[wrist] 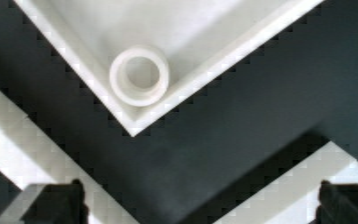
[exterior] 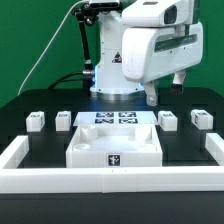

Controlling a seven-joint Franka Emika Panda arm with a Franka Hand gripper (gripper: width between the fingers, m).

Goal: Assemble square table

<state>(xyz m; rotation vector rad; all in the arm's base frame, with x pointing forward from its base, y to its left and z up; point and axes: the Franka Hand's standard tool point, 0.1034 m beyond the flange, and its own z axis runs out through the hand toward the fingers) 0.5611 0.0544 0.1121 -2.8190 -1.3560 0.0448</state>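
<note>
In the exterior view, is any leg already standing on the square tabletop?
No, all four legs sit on the black table apart from the square tabletop, two on each side of it.

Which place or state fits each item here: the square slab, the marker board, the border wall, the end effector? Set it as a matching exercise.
1 white plastic square slab
2 thin flat white marker board
3 long low white border wall
4 white two-finger end effector

A behind the slab
B open, facing a slab corner hole
C nearest the camera
D between two pairs of short white legs

Pairs: 1-D, 2-A, 3-C, 4-B
</note>
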